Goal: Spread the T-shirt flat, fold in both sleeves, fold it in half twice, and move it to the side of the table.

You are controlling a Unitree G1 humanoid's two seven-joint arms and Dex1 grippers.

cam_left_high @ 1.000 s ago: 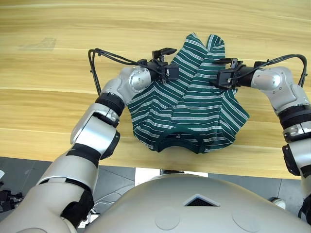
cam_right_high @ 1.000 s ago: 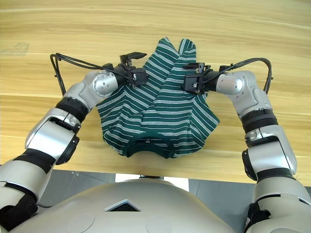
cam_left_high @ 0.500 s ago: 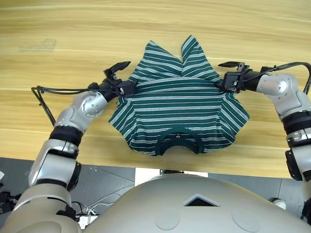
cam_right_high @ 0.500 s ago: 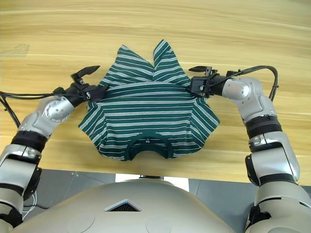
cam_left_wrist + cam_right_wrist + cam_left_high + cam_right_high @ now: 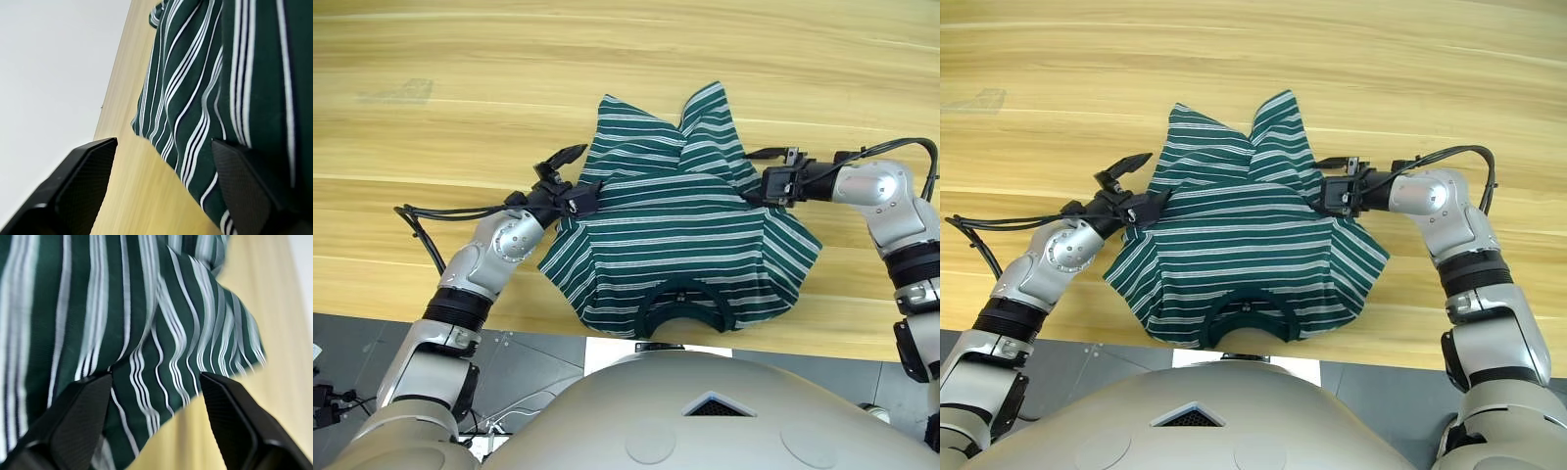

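A dark green T-shirt with white stripes (image 5: pixel 675 235) lies half spread on the wooden table (image 5: pixel 460 59), collar (image 5: pixel 683 294) at the near edge. Its far hem is bunched into two peaks. My left gripper (image 5: pixel 582 172) is at the shirt's left edge, open, one finger over bare wood beside the cloth and the other against it. In the left wrist view the striped cloth (image 5: pixel 205 88) hangs beside one finger. My right gripper (image 5: pixel 756 180) stands open at the shirt's right edge. Striped cloth (image 5: pixel 146 323) lies between its fingers.
Bare wood stretches to the left, right and far side of the shirt. The table's near edge (image 5: pixel 431 318) runs just below the collar, with dark floor beyond it. A faint grey mark (image 5: pixel 396 91) sits at the far left.
From bunched a second ago, the shirt has been spread wide as my left arm swung outward. Since half a second ago both grippers and the shirt have shifted toward the near edge.
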